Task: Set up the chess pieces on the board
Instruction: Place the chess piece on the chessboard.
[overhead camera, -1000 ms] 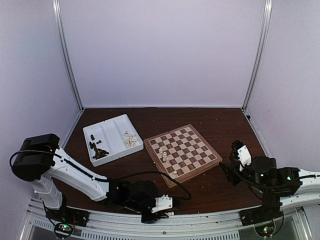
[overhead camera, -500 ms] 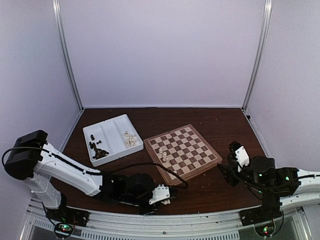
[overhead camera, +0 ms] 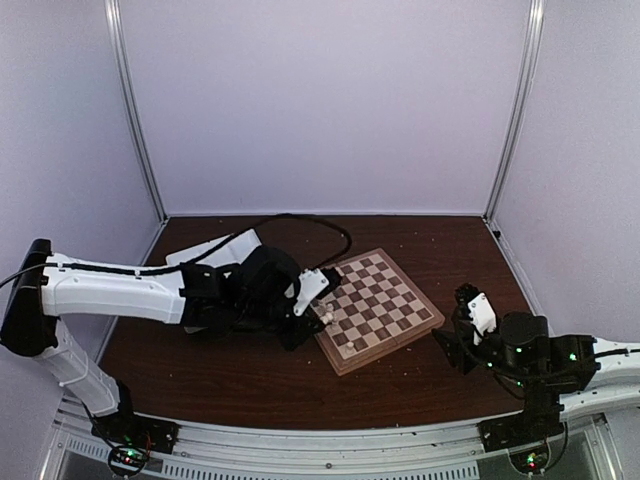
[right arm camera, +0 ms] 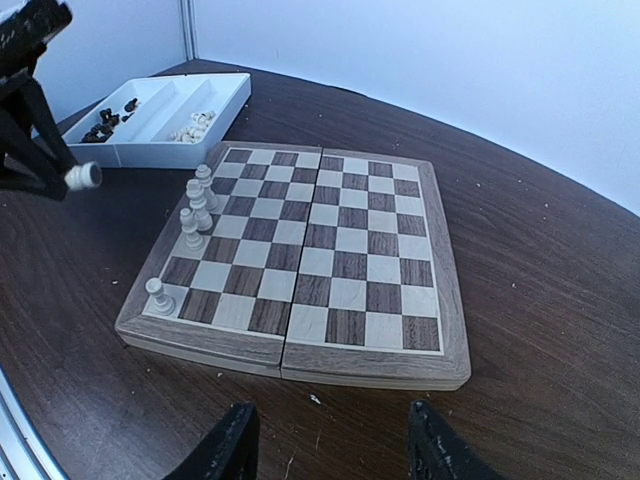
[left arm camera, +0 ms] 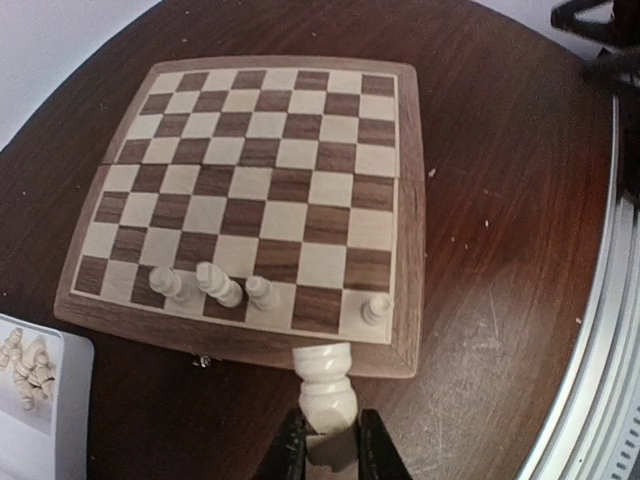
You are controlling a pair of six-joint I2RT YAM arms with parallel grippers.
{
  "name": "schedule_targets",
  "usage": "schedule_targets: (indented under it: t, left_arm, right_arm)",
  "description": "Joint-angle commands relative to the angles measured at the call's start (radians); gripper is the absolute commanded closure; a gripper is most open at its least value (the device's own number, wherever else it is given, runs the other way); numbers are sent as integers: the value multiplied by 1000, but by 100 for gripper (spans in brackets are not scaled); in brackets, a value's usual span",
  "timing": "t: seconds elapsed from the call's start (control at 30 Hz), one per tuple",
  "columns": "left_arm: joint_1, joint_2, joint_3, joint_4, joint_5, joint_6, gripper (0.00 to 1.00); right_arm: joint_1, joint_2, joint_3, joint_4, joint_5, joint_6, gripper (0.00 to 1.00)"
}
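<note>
Just beside the board's (left arm camera: 408, 200) edge, the left claw (left arm camera: 326, 448) clenches a white chess piece (left arm camera: 326, 385), which juts past its fingertips.

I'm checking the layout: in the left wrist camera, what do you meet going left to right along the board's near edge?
White tray → first cream piece → second cream piece → third cream piece → held cream piece in the left tool → corner cream piece
</note>
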Motion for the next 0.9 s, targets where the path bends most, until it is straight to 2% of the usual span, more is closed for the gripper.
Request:
schedule_targets:
  t: [0.0,0.1,0.23,0.33,0.4,0.53,0.6,0.7,0.87]
  left_arm:
    - [40,40,145,-154,54,-52,100]
    - [58,75,258,-211,115,-50,100]
    - [86,165,481,-364,166,-70,100]
    - [124,236,592,-435,292,-121,100]
    - [154,260,611,-430,379,-158,100]
    - [201,311,662,-469,491,-208,100]
    - [212,328,695,-507,511,-212,100]
    - [213,319,706,-521,540,-213,100]
    - [212,292,710,-576,608,-213,100]
  right_arm:
    - [-4,-8,-12,18,-13,-17,48]
    - [-6,-5,-11,21,-21,-21,48]
    - [-9,15,11,24,-52,-44,48]
    - [-16,66,51,73,-100,-104,46]
    - [-21,134,97,104,-118,-155,41]
    - [-47,303,219,90,-145,-299,37]
    - [-73,369,257,96,-237,-399,34]
    - [-119,451,340,83,-348,-465,31]
    - [-121,543,511,-6,-460,-607,29]
